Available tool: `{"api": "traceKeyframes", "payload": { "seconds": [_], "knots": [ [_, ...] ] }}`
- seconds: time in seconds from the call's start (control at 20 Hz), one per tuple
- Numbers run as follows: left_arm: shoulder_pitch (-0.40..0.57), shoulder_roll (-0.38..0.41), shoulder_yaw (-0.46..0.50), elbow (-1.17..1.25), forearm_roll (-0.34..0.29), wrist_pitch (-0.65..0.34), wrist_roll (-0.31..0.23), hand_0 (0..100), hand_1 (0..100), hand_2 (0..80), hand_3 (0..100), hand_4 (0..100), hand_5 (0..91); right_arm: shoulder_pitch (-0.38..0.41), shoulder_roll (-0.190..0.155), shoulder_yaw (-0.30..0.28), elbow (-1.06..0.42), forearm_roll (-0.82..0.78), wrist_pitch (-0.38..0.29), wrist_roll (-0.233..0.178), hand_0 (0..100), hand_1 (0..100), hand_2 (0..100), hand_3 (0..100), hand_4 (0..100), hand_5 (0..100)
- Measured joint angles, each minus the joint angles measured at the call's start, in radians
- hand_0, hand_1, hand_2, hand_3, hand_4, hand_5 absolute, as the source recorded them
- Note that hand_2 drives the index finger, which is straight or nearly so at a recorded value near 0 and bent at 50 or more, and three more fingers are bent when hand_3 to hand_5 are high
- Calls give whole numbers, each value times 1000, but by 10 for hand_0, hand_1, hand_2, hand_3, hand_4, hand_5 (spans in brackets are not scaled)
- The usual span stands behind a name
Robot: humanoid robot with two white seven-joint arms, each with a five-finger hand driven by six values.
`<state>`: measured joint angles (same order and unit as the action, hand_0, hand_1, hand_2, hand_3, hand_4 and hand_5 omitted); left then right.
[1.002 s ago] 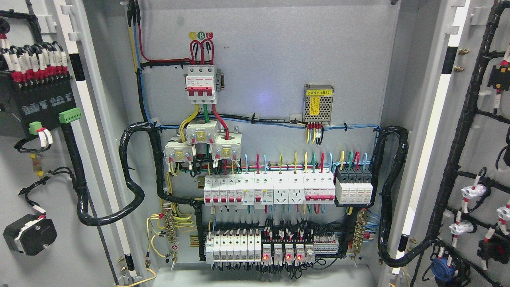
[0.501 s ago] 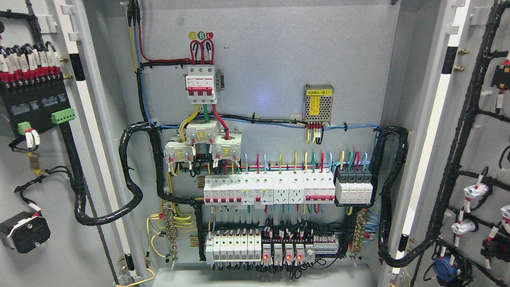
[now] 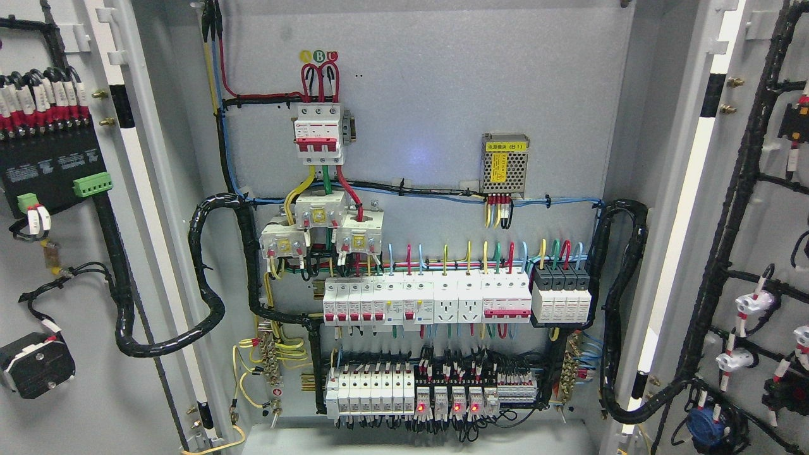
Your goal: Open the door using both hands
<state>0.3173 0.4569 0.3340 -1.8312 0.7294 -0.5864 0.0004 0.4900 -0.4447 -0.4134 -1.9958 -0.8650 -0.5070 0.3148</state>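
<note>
Grey cabinet back panel [image 3: 442, 95] filled the middle, both doors swung wide: the left door [image 3: 76, 404] at the left edge, the right door [image 3: 774, 253] at the right. Neither hand was in view, so their state could not be told. Three red indicator lights [image 3: 447, 407] glowed along the bottom row; one mesh-cased power supply [image 3: 504, 163] sat upper right.
</note>
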Motion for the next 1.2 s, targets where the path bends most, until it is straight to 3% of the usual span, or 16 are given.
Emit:
{"api": "traceKeyframes", "payload": {
  "seconds": [1.2],
  "knots": [
    [-35, 34, 11, 74, 21, 0, 3, 0, 0, 0, 0, 0, 0, 6, -23, 48, -67, -2, -5, 1, 191, 0, 0, 0, 0, 0]
  ]
}}
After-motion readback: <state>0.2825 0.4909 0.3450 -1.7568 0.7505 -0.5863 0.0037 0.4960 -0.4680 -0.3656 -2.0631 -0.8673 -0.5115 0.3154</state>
